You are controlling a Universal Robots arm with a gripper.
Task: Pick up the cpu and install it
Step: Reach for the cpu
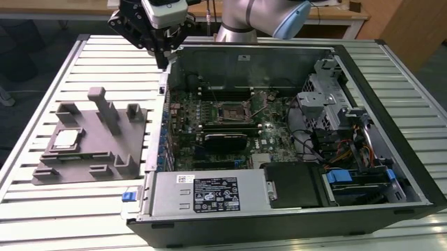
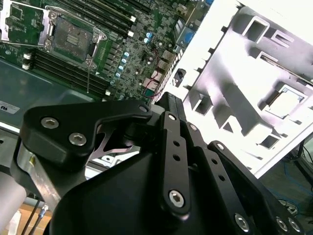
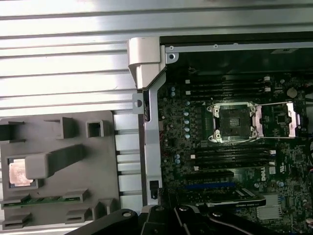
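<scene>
Gripper [image 1: 163, 60] hovers above the PC case [image 1: 244, 64] corner; it's clenched, nothing seen in it. The cpu [image 1: 66, 138] lies well apart from it, flat in the fixture block [image 1: 104, 157], opposite side from the socket [image 1: 232, 111]. Square, no long axis.

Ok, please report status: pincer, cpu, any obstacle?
Pincer above case corner, apart from cpu. Cpu lies in grey fixture, untouched. Socket bare. Fixture posts stand beside cpu.
</scene>
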